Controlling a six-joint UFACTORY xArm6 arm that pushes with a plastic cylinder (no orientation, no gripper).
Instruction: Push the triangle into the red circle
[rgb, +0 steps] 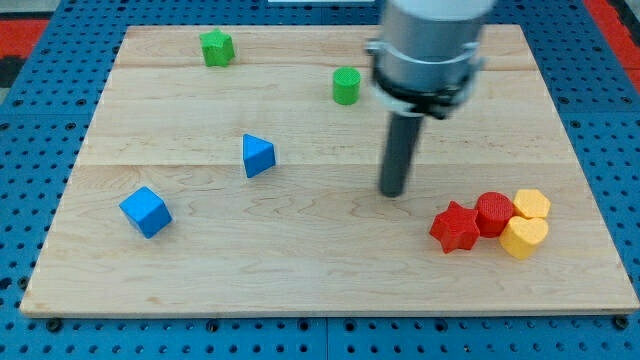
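Note:
The blue triangle (257, 155) lies on the wooden board left of centre. The red circle (494, 213) sits at the view's lower right, touching a red star (455, 227) on its left and two yellow blocks on its right. My tip (392, 191) stands on the board between them, well to the right of the triangle and up-left of the red star, touching no block.
A blue cube (146, 211) lies at the lower left. A green star (216, 47) is at the top left and a green cylinder (346, 85) at top centre. A yellow hexagon (532, 204) and a yellow heart (524, 237) sit to the right of the red circle. The board (300, 300) rests on a blue pegboard.

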